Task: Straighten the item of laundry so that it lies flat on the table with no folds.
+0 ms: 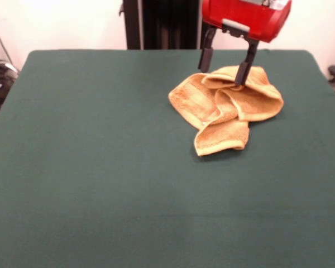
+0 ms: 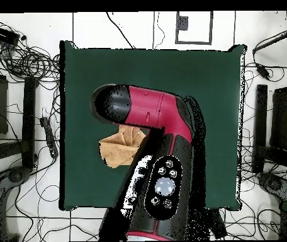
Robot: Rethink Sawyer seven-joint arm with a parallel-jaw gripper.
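The item of laundry (image 1: 226, 106), an orange-tan terry towel, lies crumpled in overlapping folds on the table (image 1: 100, 167) toward its far right part. My gripper (image 1: 223, 66) hangs open high above the towel's near side. Both fingers hang clear of the cloth. In the overhead view the red and black arm hides part of the towel (image 2: 118, 150), and the gripper itself is hidden under it.
The dark green table (image 2: 215, 94) stretches wide on every side of the towel. Cables, stands and dark equipment (image 2: 26, 113) ring the table on the floor. A black pedestal column (image 1: 156, 25) rises behind the far edge.
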